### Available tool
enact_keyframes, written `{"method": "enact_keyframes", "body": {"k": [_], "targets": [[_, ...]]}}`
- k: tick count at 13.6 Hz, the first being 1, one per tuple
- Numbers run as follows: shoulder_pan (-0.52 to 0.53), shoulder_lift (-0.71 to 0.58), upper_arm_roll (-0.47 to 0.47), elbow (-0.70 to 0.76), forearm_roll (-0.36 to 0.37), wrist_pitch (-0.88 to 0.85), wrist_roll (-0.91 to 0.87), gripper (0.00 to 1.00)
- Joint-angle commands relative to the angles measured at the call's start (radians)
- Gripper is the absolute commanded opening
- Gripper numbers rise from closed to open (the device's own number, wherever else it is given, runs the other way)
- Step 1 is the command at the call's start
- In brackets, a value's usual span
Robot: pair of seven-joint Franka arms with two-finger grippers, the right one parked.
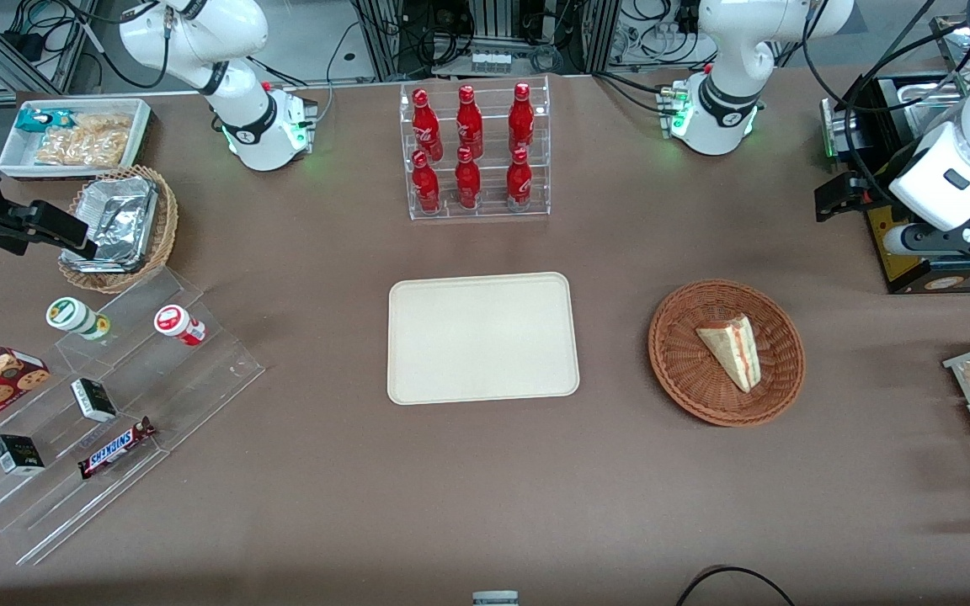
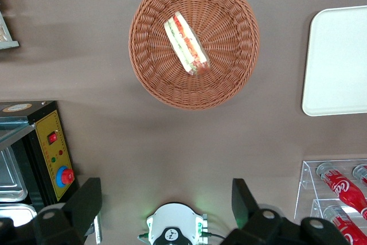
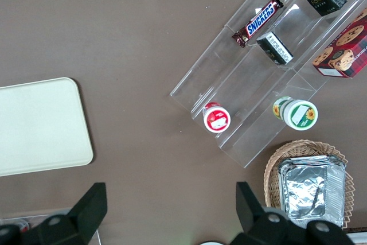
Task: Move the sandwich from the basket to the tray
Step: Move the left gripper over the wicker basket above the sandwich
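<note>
i have the sandwich [image 1: 732, 351] lying on its side in the basket [image 1: 679, 370], roughly in the middle of the weave, its pointed end aimed toward the front camera and its cut face with the pink and red layers turned up in the left wrist view. the tray [image 1: 482, 337] sits bare beside the basket, toward the parked arm's end of the table, with open tabletop between the two. my gripper [image 2: 166, 202] hangs high above the table, farther from the front camera than the basket and near the yellow control box [image 2: 50, 154], with its fingers [image 2: 87, 200] spread wide apart and nothing between them. i judge the sandwich to be light and soft: the bread will crush under a hard squeeze and the filling could slide out if i pinch across the layers at the tip. i would take it across the thick part of the wedge, pads on the two flat bread faces, closing gently. the basket's raised rim means i need to come down from above, and the basket itself may shift if i nudge it.
</note>
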Motion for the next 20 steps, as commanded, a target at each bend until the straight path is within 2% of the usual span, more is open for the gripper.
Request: {"method": "enact_keyframes", "body": {"k": [1,5,9,14,20], "targets": [[-0.013,0.001,0.004,0.012,0.015,-0.018,-0.008,1.0],[-0.029,0.0,-0.001,-0.086,0.018,0.017,-0.006,1.0],[-0.038,-0.075,-0.001,-0.381,0.038,0.288,-0.008,1.0],[-0.033,-0.086,-0.001,-0.65,0.038,0.65,-0.017,1.0],[-0.032,0.035,0.0,-0.694,0.025,0.85,-0.334,1.0]]}}
